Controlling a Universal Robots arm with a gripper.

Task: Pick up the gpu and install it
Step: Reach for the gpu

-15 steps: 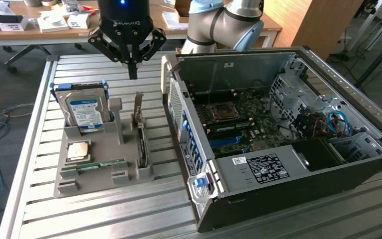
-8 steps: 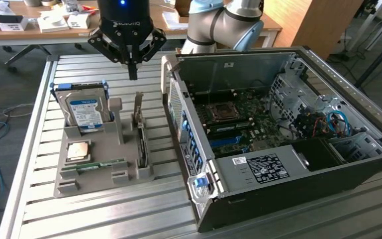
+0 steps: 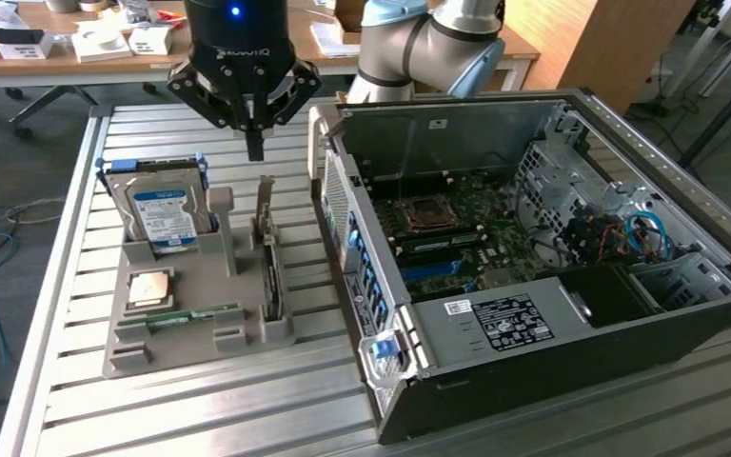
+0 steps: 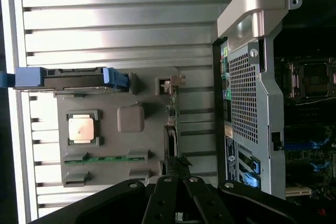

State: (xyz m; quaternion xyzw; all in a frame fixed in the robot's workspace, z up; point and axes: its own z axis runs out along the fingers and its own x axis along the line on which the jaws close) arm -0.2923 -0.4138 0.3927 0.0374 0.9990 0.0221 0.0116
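Note:
The gpu (image 3: pixel 270 267) stands on edge in a slot of the grey holder (image 3: pixel 232 333), its pale metal bracket rising at the far end. From the wrist it appears edge-on as a thin dark strip (image 4: pixel 171 129). My gripper (image 3: pixel 255 152) hangs above the far end of the gpu with its black fingers pressed together, shut on nothing. The same fingers (image 4: pixel 168 203) show in the wrist view, close to the card's near end. The open computer case (image 3: pixel 531 238) lies at the exterior view's right, with its motherboard (image 3: pixel 467 233) exposed.
The holder also carries a hard drive with a blue label (image 3: pixel 163 209), a square processor (image 3: pixel 149 288) and a narrow green memory stick (image 3: pixel 194 316). Everything rests on a slatted metal table (image 3: pixel 213 409). A cluttered desk (image 3: pixel 87 43) stands behind.

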